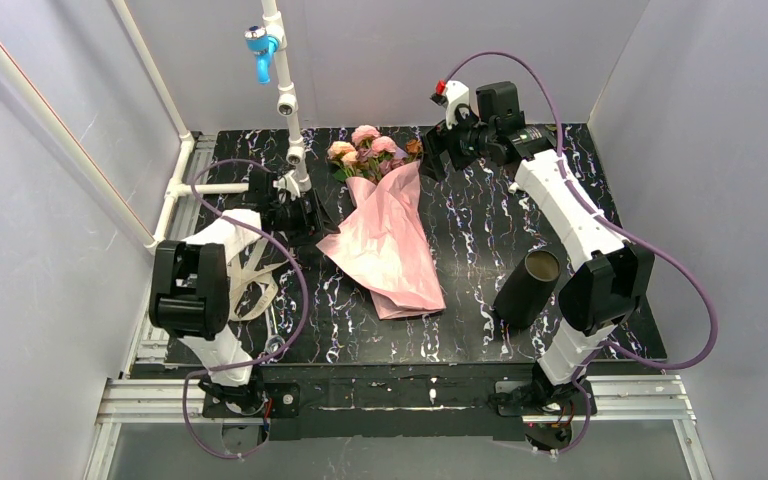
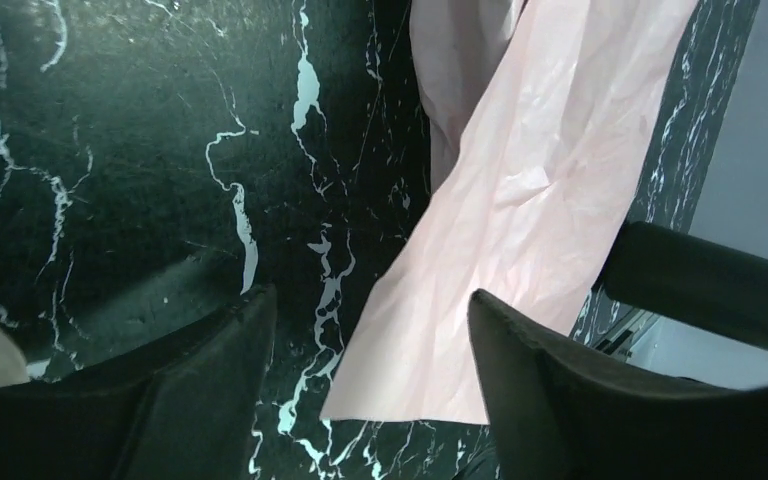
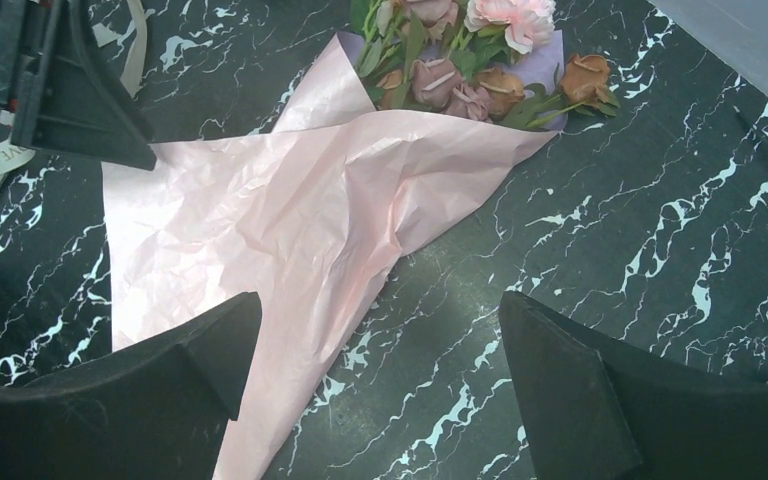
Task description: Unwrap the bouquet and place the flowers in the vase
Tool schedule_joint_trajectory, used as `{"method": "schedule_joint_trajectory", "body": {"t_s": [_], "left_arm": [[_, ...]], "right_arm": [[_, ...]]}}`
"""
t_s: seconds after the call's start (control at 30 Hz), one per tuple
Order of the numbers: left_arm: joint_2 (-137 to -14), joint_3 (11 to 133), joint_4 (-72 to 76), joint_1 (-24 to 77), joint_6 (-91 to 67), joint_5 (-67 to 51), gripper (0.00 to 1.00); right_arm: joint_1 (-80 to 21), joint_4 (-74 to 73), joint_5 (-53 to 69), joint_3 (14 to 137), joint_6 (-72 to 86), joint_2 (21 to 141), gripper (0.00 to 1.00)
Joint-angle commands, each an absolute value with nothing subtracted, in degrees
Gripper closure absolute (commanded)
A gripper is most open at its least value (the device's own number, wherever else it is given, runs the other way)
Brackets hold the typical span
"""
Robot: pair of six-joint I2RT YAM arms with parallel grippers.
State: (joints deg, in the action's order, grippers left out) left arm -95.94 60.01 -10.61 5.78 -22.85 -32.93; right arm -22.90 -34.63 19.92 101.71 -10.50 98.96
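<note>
Top external: bouquet (image 1: 385, 235) lies on the table (image 1: 480, 215), pink paper spread, flowers (image 1: 365, 145) toward the far edge. Vase (image 1: 528, 288) stands well to its right. Left gripper (image 2: 372, 300): fingers apart over the paper's edge, empty. Right gripper (image 3: 380, 300): fingers apart above the paper, empty.

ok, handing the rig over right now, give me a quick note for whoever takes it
Left gripper: open, empty, low over the table beside the pink paper.
Right gripper: open, empty, above the bouquet.
Ribbon: off, lying on the table's left side.
Vase: near right, no flowers in it.
Left to do: get the paper off the flowers, then put them into the vase.
</note>
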Motion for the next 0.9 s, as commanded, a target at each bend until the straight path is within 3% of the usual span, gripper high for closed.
{"method": "schedule_joint_trajectory", "body": {"t_s": [0.0,0.17,0.23,0.53,0.87], "left_arm": [[-97.37,58.56,-1.86,7.60,-28.73,-40.09,0.41],[-96.39,59.08,-2.31,11.27,-29.16,-43.14,0.76],[-94.21,59.22,-2.17,12.18,-28.84,-44.02,0.99],[-88.54,67.74,2.90,22.70,-24.48,-48.43,1.00],[-106.84,91.50,6.05,31.57,-20.52,-49.50,1.00]], "right_arm": [[-23.11,-35.44,20.69,101.95,-11.98,96.10,0.02],[-23.14,-35.86,19.59,102.13,-12.97,95.58,0.02],[-23.03,-36.15,19.22,102.13,-13.27,95.25,0.02],[-22.66,-38.65,14.52,103.19,-13.45,94.46,0.02],[-17.44,-38.08,3.66,108.83,-11.82,96.21,0.02]]}}
